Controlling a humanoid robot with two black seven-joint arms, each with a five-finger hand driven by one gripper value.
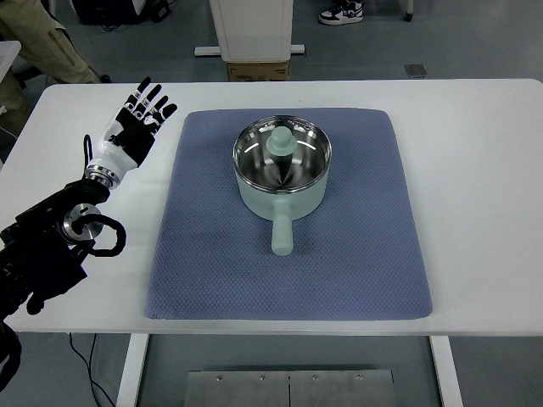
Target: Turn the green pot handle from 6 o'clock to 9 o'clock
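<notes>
A pale green pot with a shiny steel inside stands on the blue-grey mat at the middle of the table. Its lid knob shows inside the rim. The green handle points straight toward me, at 6 o'clock. My left hand hovers over the white table to the left of the mat, fingers spread, holding nothing, well apart from the pot. No right arm shows in the picture.
The white table runs beyond the mat on all sides. A cardboard box and a white stand sit behind the far edge. A person's leg is at the top left, and a shoe at the top.
</notes>
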